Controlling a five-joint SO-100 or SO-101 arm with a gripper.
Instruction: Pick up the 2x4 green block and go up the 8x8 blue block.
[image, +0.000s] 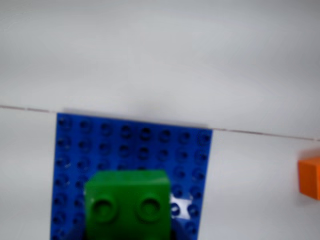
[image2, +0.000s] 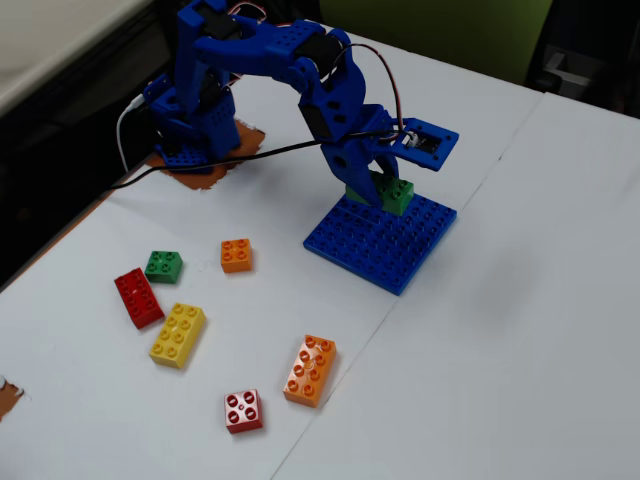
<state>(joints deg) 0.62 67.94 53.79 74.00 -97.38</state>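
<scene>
The fingers (image2: 378, 186) are closed narrowly on the 2x4 green block (image2: 392, 192), which sits low over the near-arm edge of the 8x8 blue block (image2: 385, 245) in the fixed view; whether the green brick's underside touches the studs or hangs just above them cannot be told. In the wrist view the same green block (image: 127, 202) fills the lower middle of the frame, two of its studs facing the camera, with the blue baseplate (image: 130, 145) spread out behind and beneath it and reaching up to a thin seam line across the white table (image: 250, 190). Only one blue baseplate is present, and one long green brick. Loose on the table (image2: 520, 330) in the fixed view lie six other bricks, all well apart from the baseplate: one small green square brick (image2: 163, 266), one red long brick (image2: 138, 297) just beside it, one yellow long brick (image2: 178, 335), two orange ones, namely a small orange square brick (image2: 236, 255) and a long orange brick (image2: 310, 370), and one small red-and-white square brick (image2: 243, 410). An orange brick edge (image: 310, 177) shows at the right border of the wrist view. The blue arm (image2: 270, 50) arches from its base at the table's far left corner.
</scene>
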